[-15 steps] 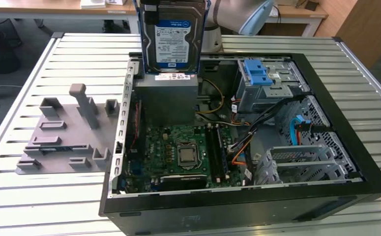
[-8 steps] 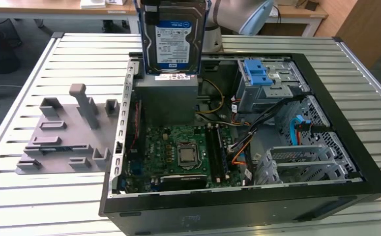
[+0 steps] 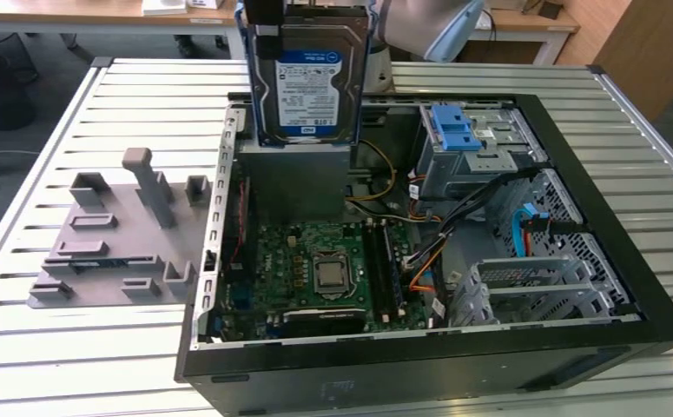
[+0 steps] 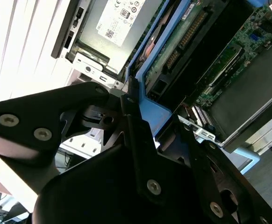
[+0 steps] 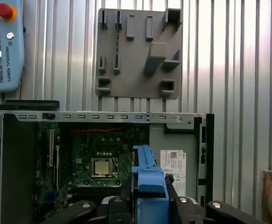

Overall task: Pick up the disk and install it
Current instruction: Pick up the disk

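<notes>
The disk [image 3: 309, 87], a silver drive with a white-and-blue label in a blue carrier frame, hangs upright over the back of the open computer case [image 3: 614, 261]. My gripper [image 3: 308, 16] is shut on its top end. In the first wrist view the blue carrier [image 5: 147, 179] sits clamped in my gripper [image 5: 149, 196] between black fingers [image 5: 126, 189], above the motherboard. In the second wrist view the carrier's blue edge [image 4: 159, 112] is pinched in my gripper [image 4: 159, 122], and the disk's green circuit side [image 4: 182, 42] runs away from it.
Inside the case are a metal drive bay with a blue latch [image 3: 458, 130], a grey box with a white sticker [image 3: 295, 178], the motherboard [image 3: 325, 261] and loose cables. A grey fixture plate [image 3: 104, 252] lies on the slatted table at the exterior view's left. A teach pendant [image 5: 3, 46] rests nearby.
</notes>
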You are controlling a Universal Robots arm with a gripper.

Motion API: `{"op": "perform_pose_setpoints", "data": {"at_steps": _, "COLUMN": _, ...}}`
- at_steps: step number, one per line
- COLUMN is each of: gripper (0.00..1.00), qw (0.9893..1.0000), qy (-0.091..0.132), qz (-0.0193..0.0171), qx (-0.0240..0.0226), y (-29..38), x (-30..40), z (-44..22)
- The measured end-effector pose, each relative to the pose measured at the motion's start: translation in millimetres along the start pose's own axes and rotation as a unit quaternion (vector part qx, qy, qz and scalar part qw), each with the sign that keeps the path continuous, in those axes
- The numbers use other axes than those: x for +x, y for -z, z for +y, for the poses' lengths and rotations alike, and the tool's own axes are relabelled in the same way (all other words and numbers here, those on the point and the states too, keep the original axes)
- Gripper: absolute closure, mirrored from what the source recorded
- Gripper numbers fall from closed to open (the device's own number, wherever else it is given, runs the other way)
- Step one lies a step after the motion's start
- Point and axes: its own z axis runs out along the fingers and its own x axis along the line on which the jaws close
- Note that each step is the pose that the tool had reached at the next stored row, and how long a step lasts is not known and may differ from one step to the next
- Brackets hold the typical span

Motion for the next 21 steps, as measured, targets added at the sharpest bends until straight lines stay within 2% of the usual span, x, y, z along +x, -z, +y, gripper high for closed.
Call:
{"op": "perform_pose_setpoints", "data": {"at_steps": 3, "gripper": 0.64, "qw": 1.0, "qy": 0.0, "qz": -0.0001, "qx": 0.0013, "y": 0.2, "x": 5.2, "z": -0.3}}
{"op": "perform_pose_setpoints", "data": {"at_steps": 6, "gripper": 0.64, "qw": 1.0, "qy": 0.0, "qz": -0.0001, "qx": 0.0013, "y": 0.1, "x": 6.6, "z": -4.0}}
{"op": "perform_pose_setpoints", "data": {"at_steps": 10, "gripper": 0.64, "qw": 1.0, "qy": 0.0, "qz": 0.0, "qx": 0.0013, "y": -0.1, "x": 6.9, "z": -12.6}}
{"op": "perform_pose_setpoints", "data": {"at_steps": 16, "gripper": 0.64, "qw": 1.0, "qy": 0.0, "qz": 0.0, "qx": 0.0011, "y": -0.3, "x": 7.0, "z": -30.2}}
{"op": "perform_pose_setpoints", "data": {"at_steps": 21, "gripper": 0.64, "qw": 1.0, "qy": 0.0, "qz": -0.0001, "qx": 0.001, "y": -0.7, "x": 7.4, "z": -38.9}}
